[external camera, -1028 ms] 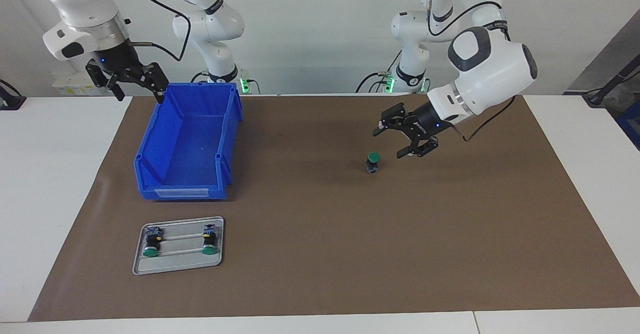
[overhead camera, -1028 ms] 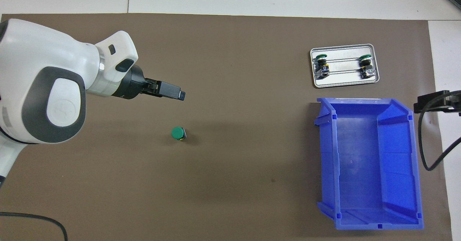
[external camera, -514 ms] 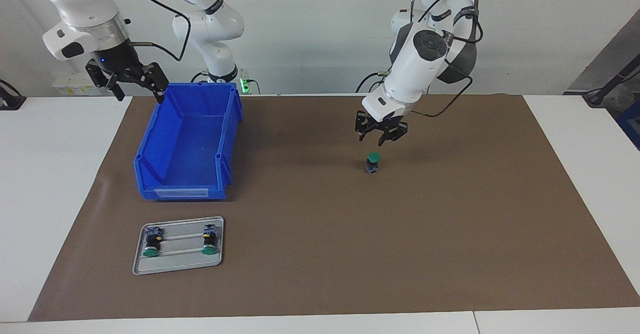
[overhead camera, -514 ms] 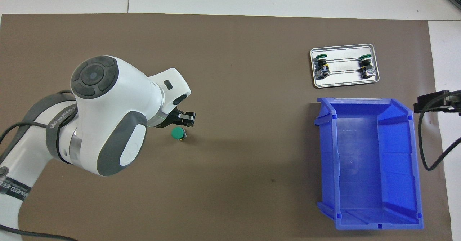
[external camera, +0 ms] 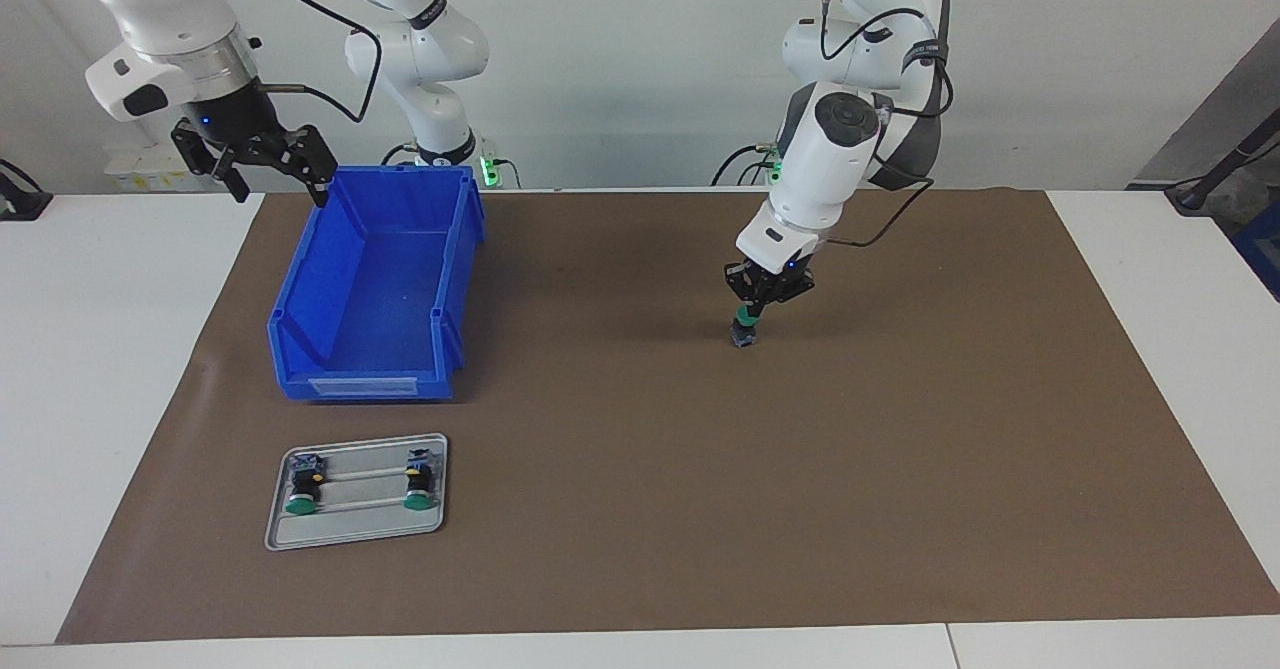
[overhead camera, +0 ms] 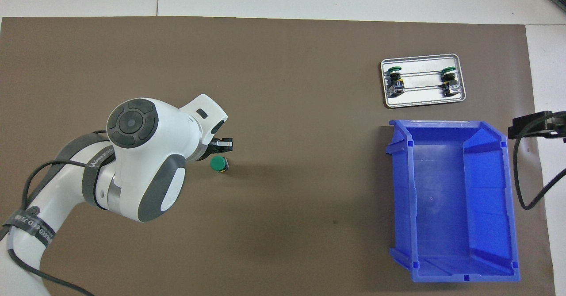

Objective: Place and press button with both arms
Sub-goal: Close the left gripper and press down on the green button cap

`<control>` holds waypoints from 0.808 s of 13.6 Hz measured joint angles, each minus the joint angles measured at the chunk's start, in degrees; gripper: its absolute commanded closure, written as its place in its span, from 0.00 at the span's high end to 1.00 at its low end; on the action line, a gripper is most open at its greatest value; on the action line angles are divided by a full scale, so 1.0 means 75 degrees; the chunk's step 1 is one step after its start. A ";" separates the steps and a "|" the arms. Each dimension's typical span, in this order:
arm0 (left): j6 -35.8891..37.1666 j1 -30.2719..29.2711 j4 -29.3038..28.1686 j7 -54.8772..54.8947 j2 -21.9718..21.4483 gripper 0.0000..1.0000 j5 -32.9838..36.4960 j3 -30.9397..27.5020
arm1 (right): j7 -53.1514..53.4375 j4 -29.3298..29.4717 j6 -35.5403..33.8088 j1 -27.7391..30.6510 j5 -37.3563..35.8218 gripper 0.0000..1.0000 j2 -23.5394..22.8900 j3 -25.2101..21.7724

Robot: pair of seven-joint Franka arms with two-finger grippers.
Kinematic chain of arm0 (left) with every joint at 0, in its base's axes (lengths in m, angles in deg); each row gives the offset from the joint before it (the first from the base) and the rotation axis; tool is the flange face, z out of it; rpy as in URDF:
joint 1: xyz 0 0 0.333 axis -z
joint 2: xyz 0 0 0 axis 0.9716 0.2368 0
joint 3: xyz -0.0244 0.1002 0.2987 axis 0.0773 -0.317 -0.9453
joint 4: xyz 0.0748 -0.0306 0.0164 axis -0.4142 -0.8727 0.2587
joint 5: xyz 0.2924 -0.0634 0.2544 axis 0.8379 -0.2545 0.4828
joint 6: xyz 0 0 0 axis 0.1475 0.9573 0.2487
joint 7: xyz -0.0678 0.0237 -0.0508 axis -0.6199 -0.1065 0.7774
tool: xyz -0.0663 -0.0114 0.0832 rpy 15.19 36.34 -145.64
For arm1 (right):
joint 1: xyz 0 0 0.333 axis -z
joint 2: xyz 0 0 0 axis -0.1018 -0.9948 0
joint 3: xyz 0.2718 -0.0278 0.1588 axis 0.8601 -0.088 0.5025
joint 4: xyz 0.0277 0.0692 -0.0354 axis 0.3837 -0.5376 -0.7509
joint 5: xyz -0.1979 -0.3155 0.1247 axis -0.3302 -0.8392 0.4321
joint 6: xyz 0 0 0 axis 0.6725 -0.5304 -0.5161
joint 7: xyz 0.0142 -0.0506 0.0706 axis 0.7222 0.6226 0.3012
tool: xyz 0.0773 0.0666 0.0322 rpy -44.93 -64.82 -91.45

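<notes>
Left claw (external camera: 751, 313), fingertips closed together, comes down toward the round green cap of the small black-bodied push-button (external camera: 742, 331) standing upright on the brown bench mat (external camera: 700, 469) directly beneath it. Placing looks done; pressing has yet to begin. Right claw (external camera: 262, 164) waits open over the blue plastic bin's (external camera: 370, 279) rim.

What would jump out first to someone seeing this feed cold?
The left gripper, shut, pointing down toward the green cap of the button standing alone on the brown mat. Next, the big blue bin toward the right arm's end, with the right gripper waiting open beside it.
</notes>
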 measured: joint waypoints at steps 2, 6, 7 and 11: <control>-0.0055 0.0000 -0.0091 -0.0031 0.0000 0.06 0.0006 0.0003 | 0.0000 0.0000 0.0000 0.0000 0.0000 1.00 0.0000 0.0000; -0.0155 0.0000 -0.0271 -0.0066 0.0000 0.04 0.0030 0.0003 | 0.0000 0.0000 0.0000 0.0000 0.0000 1.00 0.0000 0.0000; -0.0277 0.0001 -0.0377 -0.0068 0.0001 0.04 0.0044 0.0003 | 0.0000 0.0000 0.0000 0.0000 0.0000 1.00 0.0000 0.0000; -0.0653 0.0002 -0.0724 -0.0070 0.0025 0.04 0.0098 0.0007 | 0.0000 0.0000 0.0000 0.0000 0.0000 1.00 0.0000 0.0000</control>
